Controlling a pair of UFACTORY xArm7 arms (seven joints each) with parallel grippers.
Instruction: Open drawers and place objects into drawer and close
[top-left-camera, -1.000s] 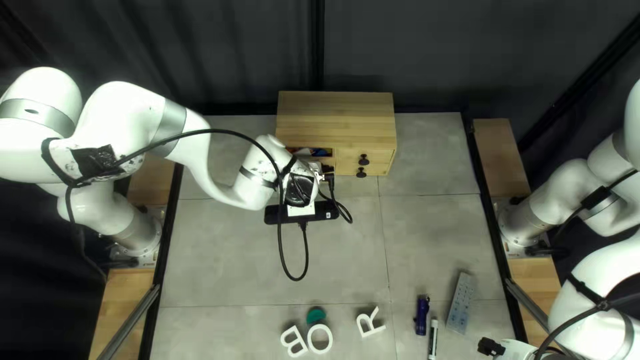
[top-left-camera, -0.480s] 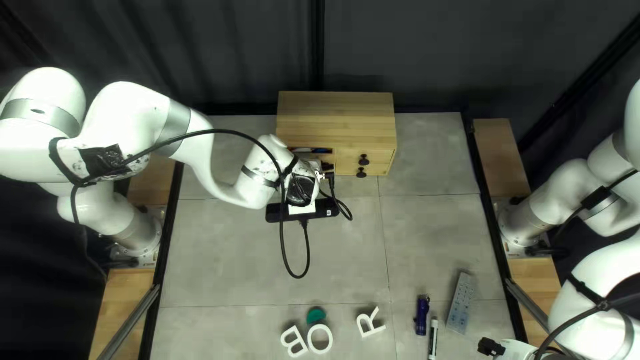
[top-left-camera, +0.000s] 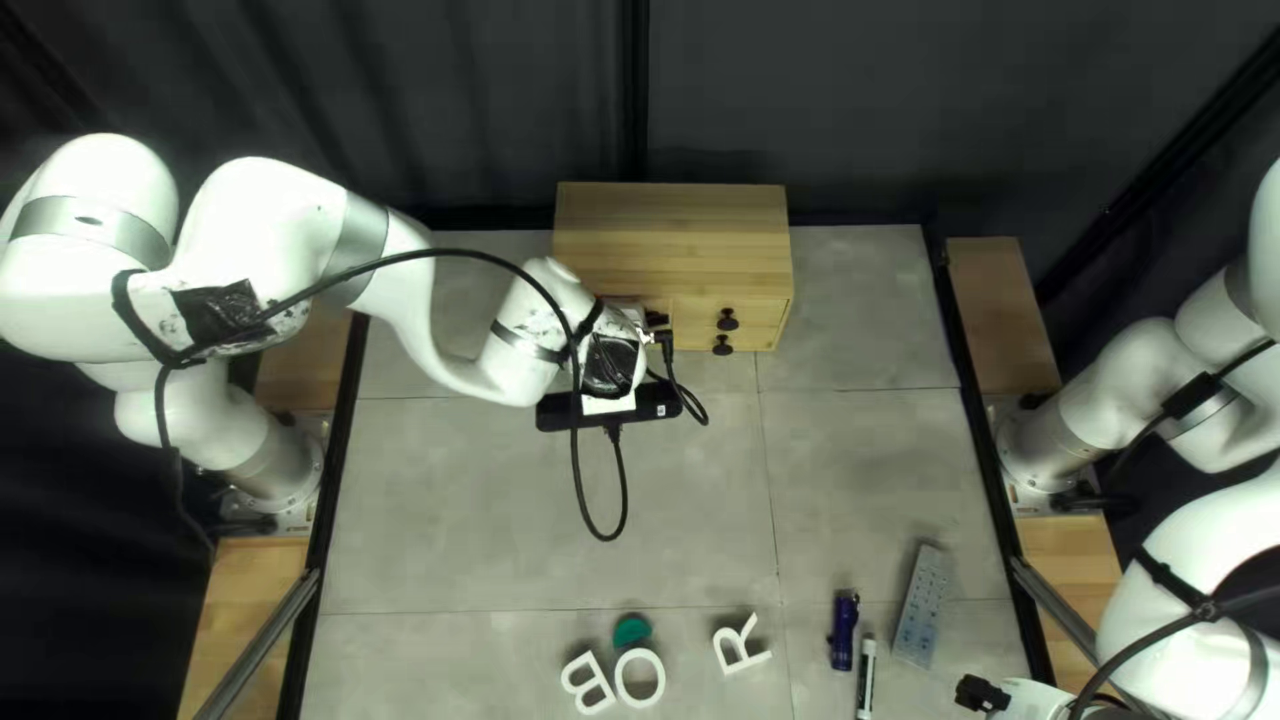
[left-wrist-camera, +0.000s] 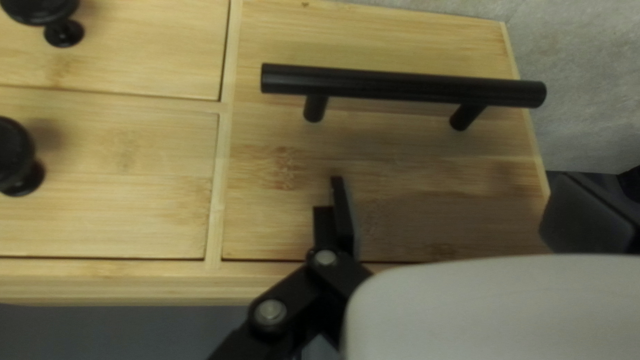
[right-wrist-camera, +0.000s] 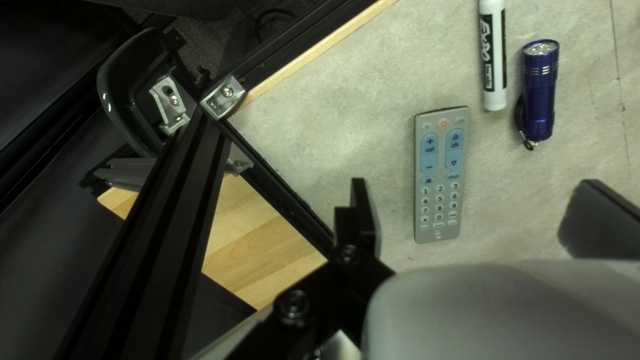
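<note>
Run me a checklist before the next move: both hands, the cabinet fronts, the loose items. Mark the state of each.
1. Left hand open and empty: ok.
2. Bar handle gripped: not ok; it lies ahead of the fingers, not between them.
3. Wide front with that handle pulled out: not ok; it looks flush with its frame.
4. Room behind that front for an object: cannot tell; the inside is hidden.
5. Right hand open and empty: ok.
6. Remote control, flashlight and marker put away: not ok; all three lie on the table.
</note>
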